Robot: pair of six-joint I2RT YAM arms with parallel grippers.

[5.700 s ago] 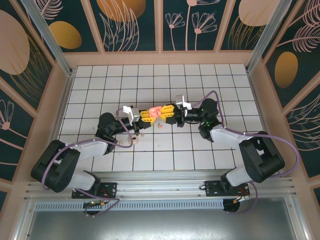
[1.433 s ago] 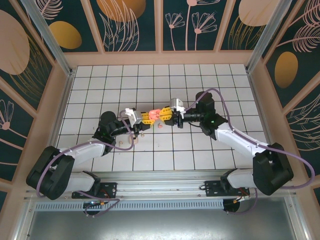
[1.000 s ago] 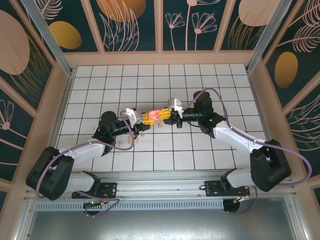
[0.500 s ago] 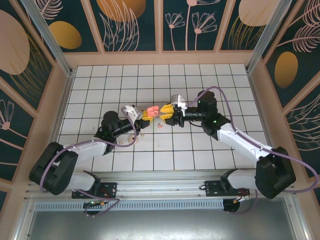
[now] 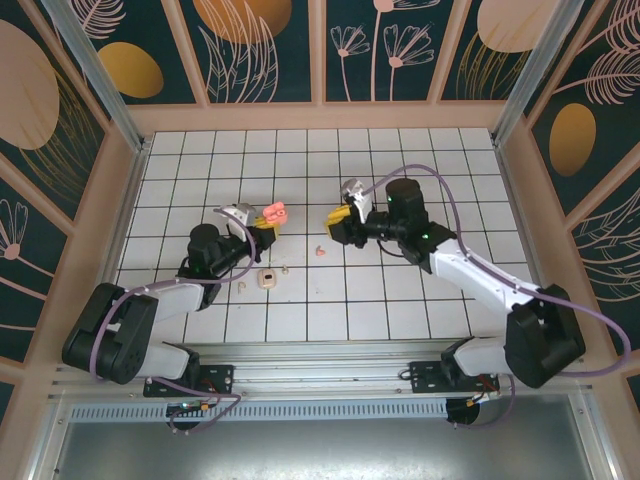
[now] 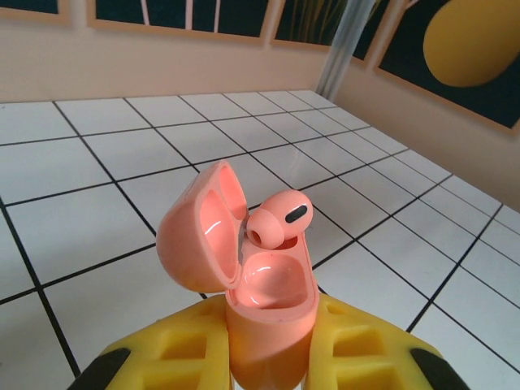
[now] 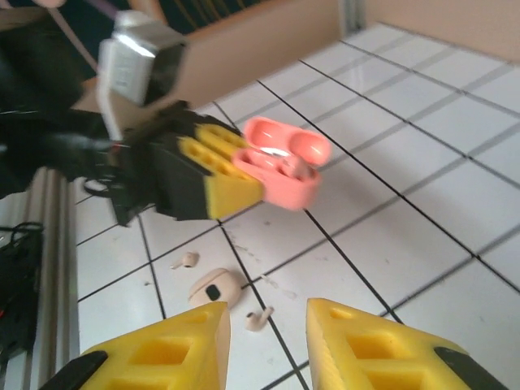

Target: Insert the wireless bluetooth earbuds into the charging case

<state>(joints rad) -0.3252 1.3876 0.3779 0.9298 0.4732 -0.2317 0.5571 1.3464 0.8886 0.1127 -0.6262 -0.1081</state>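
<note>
The left gripper (image 6: 268, 329) pinches the lower shell of the coral-pink charging case (image 6: 268, 296) between its yellow fingers (image 6: 175, 357), a little left of the middle of the white tiled table (image 5: 400, 160). The case's lid (image 6: 199, 236) is hinged open toward the left. One coral-pink earbud (image 6: 276, 223) sits in the case with its head standing above the rim and its dark sensor patch facing up. It looks only partly seated, though the wrist view does not settle this. From above, the case (image 5: 273, 212) shows at the tip of the left gripper (image 5: 262, 224), and the right gripper (image 5: 335, 218) hangs to its right with a clear gap between them. The right gripper's fingers are spread apart and hold nothing (image 7: 266, 313). A second coral-pink earbud (image 5: 318, 251) lies on the tiles between the two grippers, a little nearer. Nearer still and to the left, a cream case (image 7: 213, 288) rests on the tiles with two cream earbuds just beside it, one on each side (image 7: 188, 260) (image 7: 258, 318).
</note>
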